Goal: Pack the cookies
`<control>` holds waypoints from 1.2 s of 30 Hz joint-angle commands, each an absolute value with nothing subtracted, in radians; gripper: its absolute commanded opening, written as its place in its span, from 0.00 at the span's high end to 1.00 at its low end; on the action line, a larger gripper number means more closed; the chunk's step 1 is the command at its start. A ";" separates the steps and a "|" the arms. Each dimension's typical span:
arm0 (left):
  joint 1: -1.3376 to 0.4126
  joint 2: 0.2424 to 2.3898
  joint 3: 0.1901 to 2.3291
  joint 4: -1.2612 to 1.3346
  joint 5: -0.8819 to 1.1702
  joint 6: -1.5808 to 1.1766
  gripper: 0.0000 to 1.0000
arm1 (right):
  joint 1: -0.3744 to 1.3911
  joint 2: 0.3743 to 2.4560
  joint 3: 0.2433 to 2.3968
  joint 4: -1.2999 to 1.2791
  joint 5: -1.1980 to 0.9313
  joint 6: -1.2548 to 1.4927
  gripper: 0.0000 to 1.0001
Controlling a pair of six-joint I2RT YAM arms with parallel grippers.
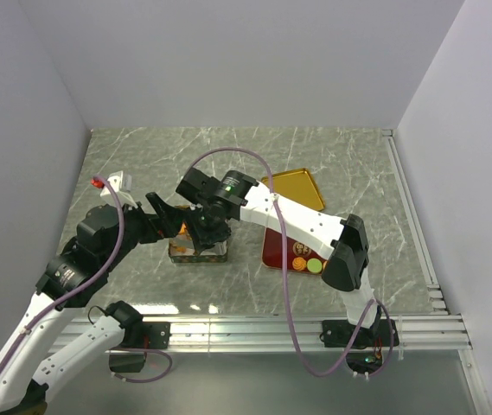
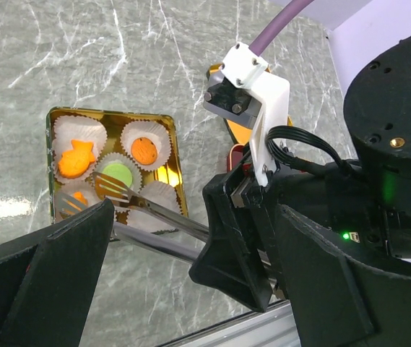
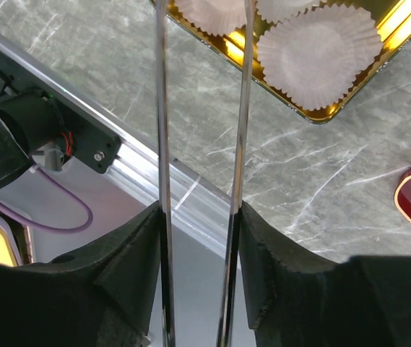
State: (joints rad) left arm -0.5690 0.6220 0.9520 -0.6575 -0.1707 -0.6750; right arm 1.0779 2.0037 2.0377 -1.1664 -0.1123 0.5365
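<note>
A gold tin (image 2: 172,170) holds white paper cups with cookies: a fish-shaped orange one (image 2: 75,159), a round orange one (image 2: 144,150), a green one (image 2: 117,176). More cookies (image 1: 308,259) lie on a red tray (image 1: 273,246). My right gripper (image 3: 199,217) holds metal tongs (image 3: 243,130), whose tips (image 2: 111,189) reach over the green cookie; nothing shows between them. My left gripper (image 2: 191,289) is open and empty beside the tin (image 1: 198,252), its fingers (image 2: 46,282) spread either side of the right gripper (image 1: 204,226).
A gold lid (image 1: 297,186) lies behind the red tray. Empty paper cups (image 3: 321,54) fill the tin's near corner. The aluminium rail (image 1: 271,327) runs along the table's near edge. Purple cables loop off both arms.
</note>
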 commanded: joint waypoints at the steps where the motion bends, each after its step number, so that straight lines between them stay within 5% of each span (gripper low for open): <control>1: -0.572 0.627 0.963 -0.649 -0.167 -0.670 0.01 | 1.083 2.010 2.085 -1.157 -0.095 0.528 0.49; 19: -0.574 0.657 0.985 -0.621 -0.169 -0.629 0.00 | 1.083 1.878 2.115 -1.219 -0.014 0.594 0.47; 36: -0.574 0.678 0.951 -0.560 -0.152 -0.606 0.01 | 1.046 1.361 1.608 -1.338 0.167 0.776 0.46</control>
